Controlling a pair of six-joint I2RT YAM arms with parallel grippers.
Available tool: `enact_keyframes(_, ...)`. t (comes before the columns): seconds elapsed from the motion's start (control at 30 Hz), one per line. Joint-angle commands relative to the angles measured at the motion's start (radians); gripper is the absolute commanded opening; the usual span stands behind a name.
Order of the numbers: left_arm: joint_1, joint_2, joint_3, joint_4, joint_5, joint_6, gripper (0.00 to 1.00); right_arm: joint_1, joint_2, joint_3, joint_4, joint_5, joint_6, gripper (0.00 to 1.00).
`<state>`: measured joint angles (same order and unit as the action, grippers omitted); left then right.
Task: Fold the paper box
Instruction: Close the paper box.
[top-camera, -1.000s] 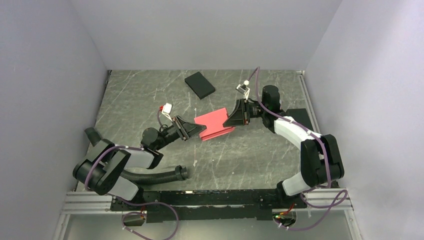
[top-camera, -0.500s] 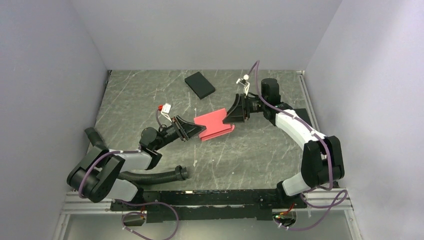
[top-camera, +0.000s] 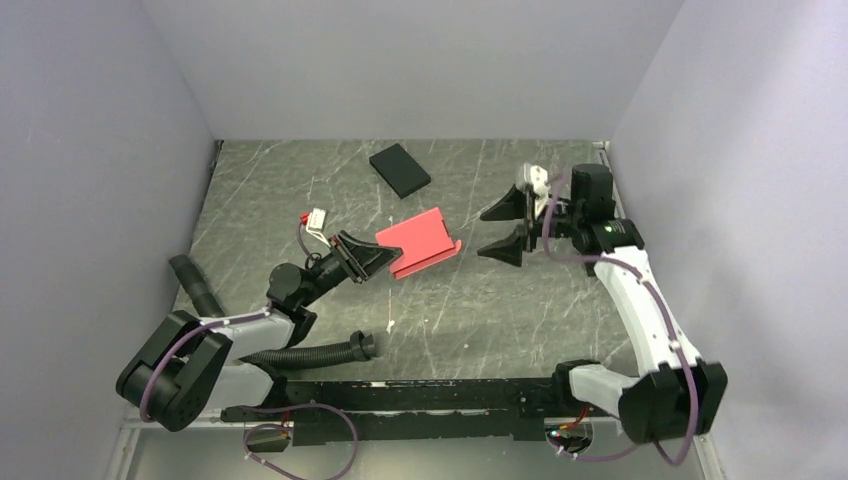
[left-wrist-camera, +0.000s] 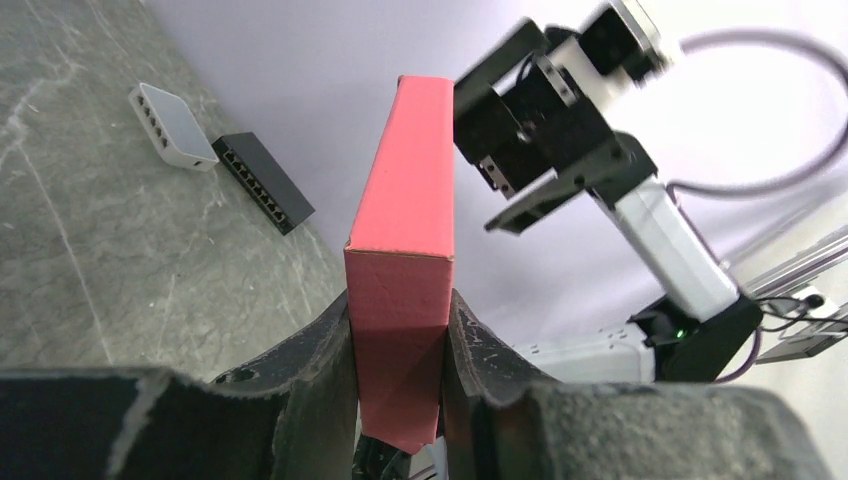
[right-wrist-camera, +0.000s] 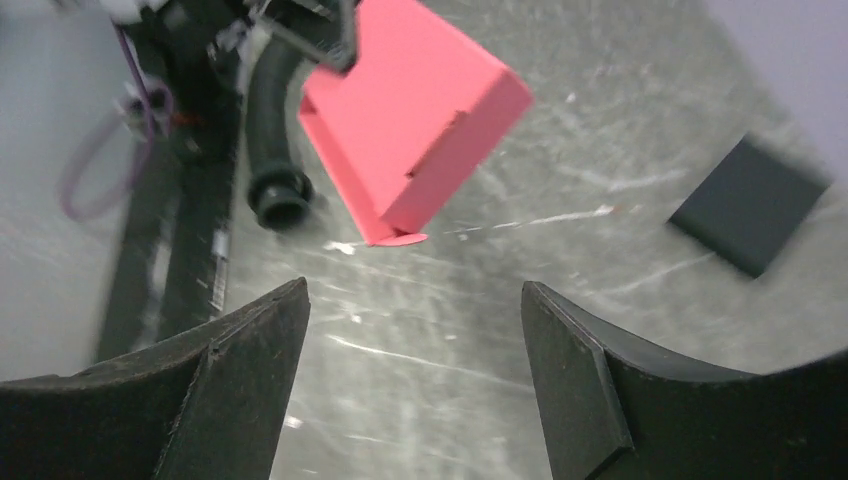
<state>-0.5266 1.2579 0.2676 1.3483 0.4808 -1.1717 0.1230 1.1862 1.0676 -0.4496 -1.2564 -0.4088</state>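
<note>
my left pincer (top-camera: 385, 258) is squeezed tight on one end of the flat pinkish-red thin cardboard paper box (top-camera: 415, 240), which is up off the grey marble-look table (top-camera: 500, 310) & tilted. my right pincer (top-camera: 500, 232) is wide open w/ nothing in it, near the box's other end, not touching. flat black rectangle box (top-camera: 400, 169) lies at the back

Pinkish-red paper box (top-camera: 415, 240) (grey marbled table (top-camera: 480, 310))

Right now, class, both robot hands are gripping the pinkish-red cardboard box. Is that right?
No. Only the left hand grips the pinkish-red cardboard box; the right hand is open and clear of it, as the top external view shows.
</note>
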Motion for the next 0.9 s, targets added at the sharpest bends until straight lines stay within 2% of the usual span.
enact_keyframes(0.0,0.005,-0.025,0.017,0.088,-0.052,-0.090,0.10,0.007,-0.075,-0.026,-0.263,-0.053,-0.739,0.81)
enact_keyframes(0.03,0.005,-0.020,0.024,0.097,-0.059,-0.106,0.10,0.009,-0.079,-0.037,-0.258,-0.063,-0.814,0.80)
enact_keyframes(0.1,0.005,-0.010,0.037,0.113,-0.086,-0.138,0.09,0.028,-0.077,-0.034,-0.229,-0.042,-0.822,0.77)
enact_keyframes(0.27,0.003,0.019,0.078,0.146,-0.116,-0.164,0.08,0.074,-0.081,-0.082,0.065,0.145,-0.551,0.73)
enact_keyframes(0.4,-0.012,0.050,0.107,0.166,-0.141,-0.162,0.07,0.128,-0.086,-0.104,0.147,0.223,-0.492,0.67)
enact_keyframes(0.5,-0.032,0.085,0.119,0.186,-0.153,-0.163,0.07,0.155,-0.081,-0.096,0.187,0.274,-0.457,0.62)
enact_keyframes(0.6,-0.040,0.112,0.125,0.204,-0.161,-0.170,0.07,0.165,-0.077,-0.087,0.207,0.285,-0.439,0.60)
enact_keyframes(0.87,-0.051,0.111,0.105,0.204,-0.229,-0.177,0.06,0.168,-0.079,-0.051,0.154,0.271,-0.476,0.55)
